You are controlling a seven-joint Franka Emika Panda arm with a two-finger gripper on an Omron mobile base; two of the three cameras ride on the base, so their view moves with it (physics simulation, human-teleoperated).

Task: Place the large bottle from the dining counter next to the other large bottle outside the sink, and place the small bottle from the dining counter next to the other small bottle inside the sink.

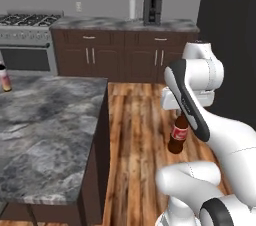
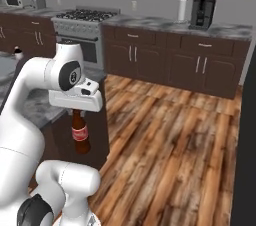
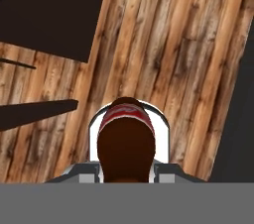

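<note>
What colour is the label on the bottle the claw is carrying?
Red with white lettering, on the dark-brown large bottle; clearest in the left base view.

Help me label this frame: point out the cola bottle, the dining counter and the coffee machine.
cola bottle (image 1: 178,137): left base view, red label.
dining counter (image 1: 45,130): left base view, bare marbled top.
coffee machine (image 2: 202,12): right base view, dark front.

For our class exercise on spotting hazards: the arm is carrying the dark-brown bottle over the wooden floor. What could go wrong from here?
1. The end effector grips the dark-brown bottle only at its neck; the hanging body may swing or slip onto the wooden floor.
2. The bottle hangs close to the dining counter edge, so a turn could knock it.
</note>
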